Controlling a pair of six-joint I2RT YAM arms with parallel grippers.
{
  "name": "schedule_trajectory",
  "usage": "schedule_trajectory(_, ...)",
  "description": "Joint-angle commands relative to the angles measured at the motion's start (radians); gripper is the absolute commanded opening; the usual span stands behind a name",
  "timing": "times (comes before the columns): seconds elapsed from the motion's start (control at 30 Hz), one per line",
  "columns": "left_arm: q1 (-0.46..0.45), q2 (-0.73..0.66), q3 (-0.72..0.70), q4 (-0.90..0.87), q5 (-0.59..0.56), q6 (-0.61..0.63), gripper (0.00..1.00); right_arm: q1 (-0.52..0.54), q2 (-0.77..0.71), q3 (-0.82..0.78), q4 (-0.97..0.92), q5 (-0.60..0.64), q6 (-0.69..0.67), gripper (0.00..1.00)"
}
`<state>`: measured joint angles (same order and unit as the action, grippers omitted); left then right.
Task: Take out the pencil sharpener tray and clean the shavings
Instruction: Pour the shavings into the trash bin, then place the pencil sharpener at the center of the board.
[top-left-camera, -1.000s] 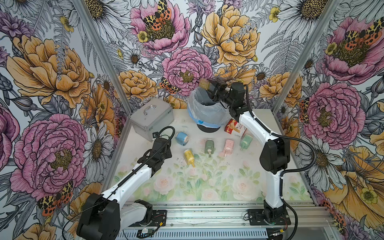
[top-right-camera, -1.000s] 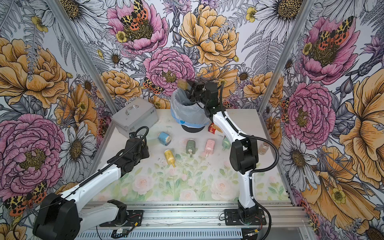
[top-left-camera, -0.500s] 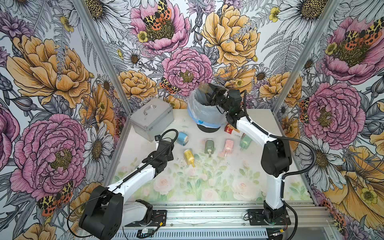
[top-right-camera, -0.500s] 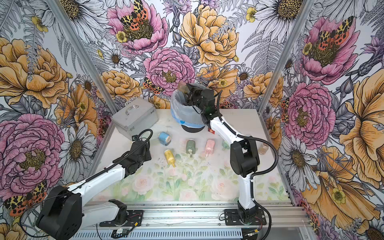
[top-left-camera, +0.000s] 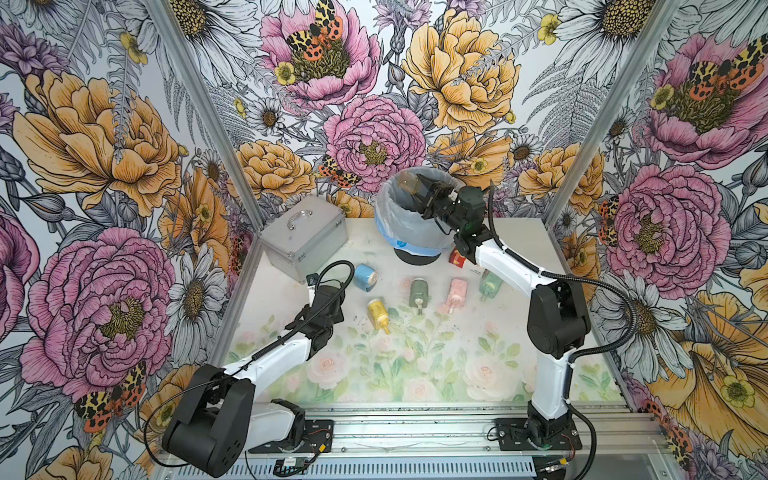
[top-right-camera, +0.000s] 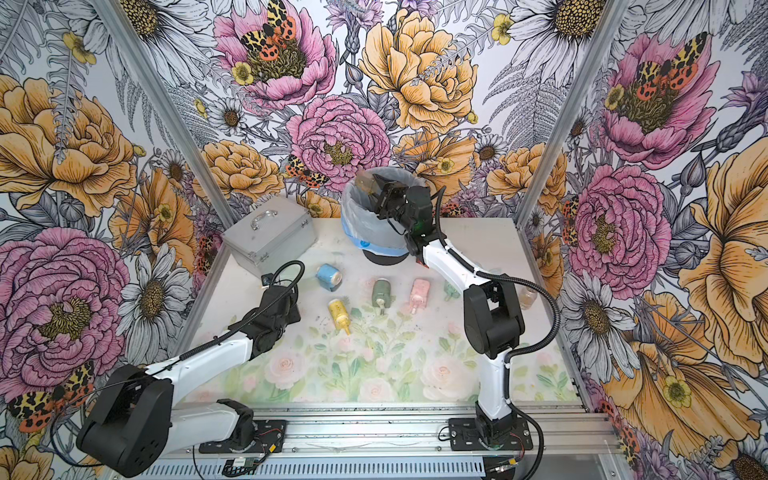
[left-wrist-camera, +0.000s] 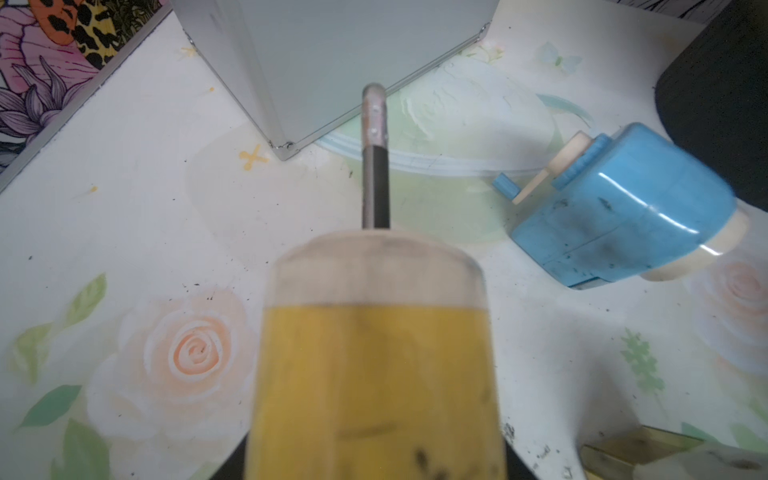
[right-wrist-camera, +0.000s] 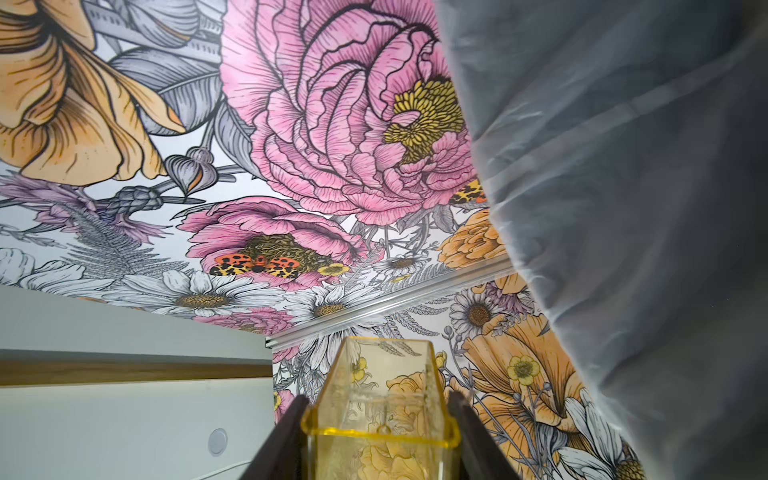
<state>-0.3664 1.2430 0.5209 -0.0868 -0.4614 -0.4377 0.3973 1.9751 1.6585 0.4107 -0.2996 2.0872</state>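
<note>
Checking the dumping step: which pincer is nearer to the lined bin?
Right. The right pincer holds the yellow tray over the bin; the left pincer grips a yellow sharpener low over the table, apart from it.

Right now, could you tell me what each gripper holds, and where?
Right gripper: clear yellow tray, pinched across its side walls. Left gripper: yellow sharpener, by its body.

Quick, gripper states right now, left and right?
The left gripper: closed, holding the yellow sharpener.
The right gripper: closed, holding the clear yellow tray over the bin.
</note>
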Motion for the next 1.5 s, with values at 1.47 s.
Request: schedule_trajectory(1.47,0.171,0.411,0.328,-0.141,0.161,-0.123,0.20,-0.100,-0.518,-0.207,-0.636,-0.133,-1.339,0.15)
